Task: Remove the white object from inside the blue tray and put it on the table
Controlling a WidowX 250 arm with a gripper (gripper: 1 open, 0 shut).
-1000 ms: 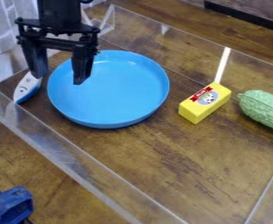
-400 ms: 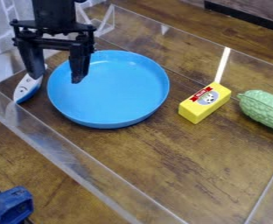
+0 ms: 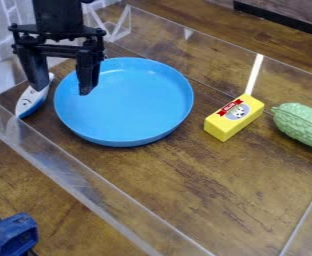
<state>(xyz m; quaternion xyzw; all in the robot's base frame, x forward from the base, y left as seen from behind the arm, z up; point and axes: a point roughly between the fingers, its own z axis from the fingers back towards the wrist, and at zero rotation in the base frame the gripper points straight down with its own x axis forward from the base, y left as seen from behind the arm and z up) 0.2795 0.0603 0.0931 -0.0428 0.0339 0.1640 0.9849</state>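
Resting on the table (image 3: 172,195) just beside the blue tray (image 3: 124,103), the white object (image 3: 32,101) looks already delivered! And the gripper (image 3: 63,88) hangs above the tray's far-left side, fingers wide, presumably so nothing gets dragged along.

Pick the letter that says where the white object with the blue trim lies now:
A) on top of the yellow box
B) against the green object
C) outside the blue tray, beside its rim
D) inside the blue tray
C: the white object lies outside the blue tray, just beyond its rim on the side away from the yellow box.
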